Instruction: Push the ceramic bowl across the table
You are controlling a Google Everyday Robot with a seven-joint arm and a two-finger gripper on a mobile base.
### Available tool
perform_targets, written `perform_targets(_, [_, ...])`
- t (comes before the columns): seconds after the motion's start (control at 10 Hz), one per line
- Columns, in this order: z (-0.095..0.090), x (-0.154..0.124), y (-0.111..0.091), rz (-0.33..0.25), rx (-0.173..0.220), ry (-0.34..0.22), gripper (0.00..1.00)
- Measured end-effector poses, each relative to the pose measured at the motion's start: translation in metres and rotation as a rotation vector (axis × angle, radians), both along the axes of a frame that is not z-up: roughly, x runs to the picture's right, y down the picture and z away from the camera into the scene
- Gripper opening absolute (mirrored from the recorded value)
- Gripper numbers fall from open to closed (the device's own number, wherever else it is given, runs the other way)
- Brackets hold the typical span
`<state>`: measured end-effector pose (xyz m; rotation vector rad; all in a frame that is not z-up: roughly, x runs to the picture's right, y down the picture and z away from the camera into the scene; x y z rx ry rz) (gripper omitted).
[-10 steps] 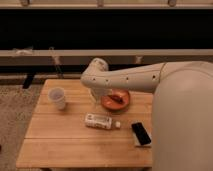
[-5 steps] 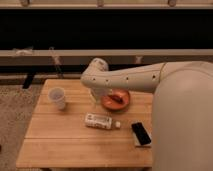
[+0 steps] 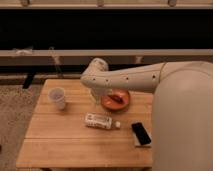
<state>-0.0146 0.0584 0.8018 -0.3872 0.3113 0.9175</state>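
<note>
Change check: no displacement is noted against the two preceding frames. The arm (image 3: 130,77), gripper and all objects are held in the same places, so the push is judged not yet begun, or paused at the point of contact.

Left part of the desk (image 3: 60,145): a white cup (image 3: 56,97) is seen upright near the left edge, towards the far left corner, well apart from everything else.

Middle: the gripper (image 3: 95,96) is hung below the wrist, just at the left rim of the ceramic bowl (image 3: 116,100). Whether it is open or closed cannot be told, and actual contact with the rim cannot be confirmed. The bowl is located near the far edge, right of centre. A small bottle (image 3: 100,120) is laid on its side nearer the middle of the desk, apart from the bowl.

Right: a dark phone (image 3: 141,133) is laid towards the near right corner.

Hidden or unclear: the bowl's far rim is covered by the arm. The right edge and near right corner of the desk are masked by the robot's body (image 3: 185,120). A dark streak inside the bowl cannot be identified.
</note>
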Motion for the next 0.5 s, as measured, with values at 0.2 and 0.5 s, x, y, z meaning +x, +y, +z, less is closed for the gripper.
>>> perform_targets(0.2, [0.0000,0.0000,0.0000,0.000,0.000,0.000,0.80])
perform_targets(0.5, [0.0000,0.0001,0.0000,0.000,0.000,0.000,0.80])
